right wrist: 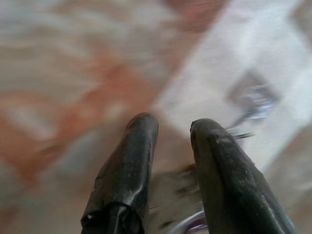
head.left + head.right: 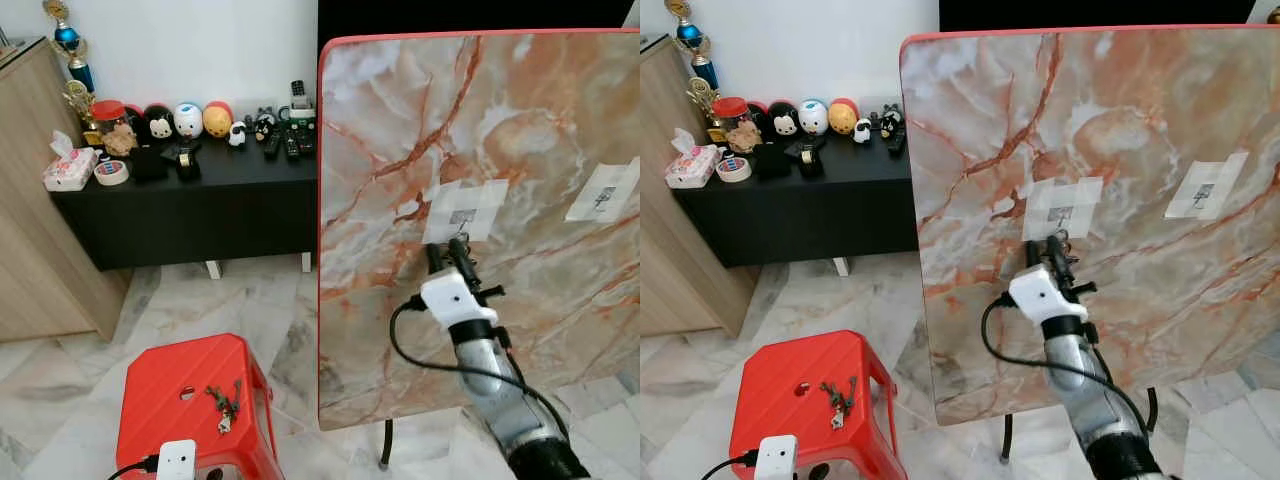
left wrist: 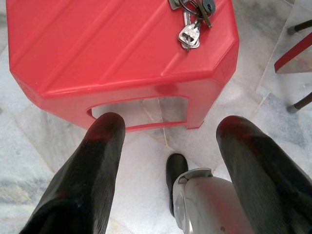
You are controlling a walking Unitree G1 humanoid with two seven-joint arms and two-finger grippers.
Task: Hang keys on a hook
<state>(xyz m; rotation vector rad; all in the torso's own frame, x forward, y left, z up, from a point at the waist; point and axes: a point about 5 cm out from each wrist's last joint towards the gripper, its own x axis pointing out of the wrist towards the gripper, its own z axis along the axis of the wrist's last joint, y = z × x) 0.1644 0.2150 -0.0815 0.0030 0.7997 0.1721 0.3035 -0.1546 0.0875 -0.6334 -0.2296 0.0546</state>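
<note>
Here, the right end effector is reaching up against the tilted marble board, its fingers sitting close together with a narrow gap; something metallic is glinting between them in the blurred wrist view, but I cannot tell what. A taped hook is sitting just above its tips, a second taped hook well off to its right. The left end effector is hanging spread wide just beside the red stool, with a bunch of keys lying on the stool top ahead of it.
</note>
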